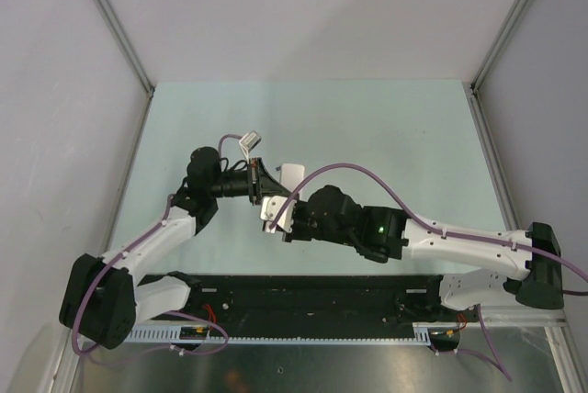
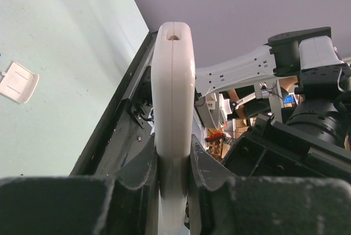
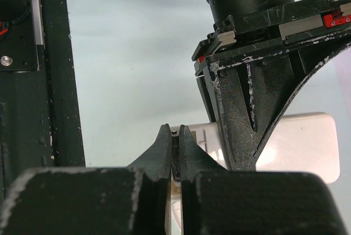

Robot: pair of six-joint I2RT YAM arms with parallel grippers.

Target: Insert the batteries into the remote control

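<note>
The remote control (image 2: 173, 98) shows its white edge, held on edge off the table between the jaws of my left gripper (image 2: 174, 158), which is shut on it. In the top view the remote (image 1: 272, 208) sticks out behind the left gripper (image 1: 260, 184). My right gripper (image 3: 175, 136) is shut on one slim dark battery (image 3: 175, 154) and holds it right against the remote's white back (image 3: 299, 144), where an open recess shows. In the top view the right gripper (image 1: 281, 222) meets the remote. Another battery, a small blue one, lies on the table.
A small white cover piece (image 2: 18, 82) lies flat on the pale green table. A black rail (image 1: 303, 297) runs along the near edge. Grey walls (image 1: 55, 90) enclose the sides and back.
</note>
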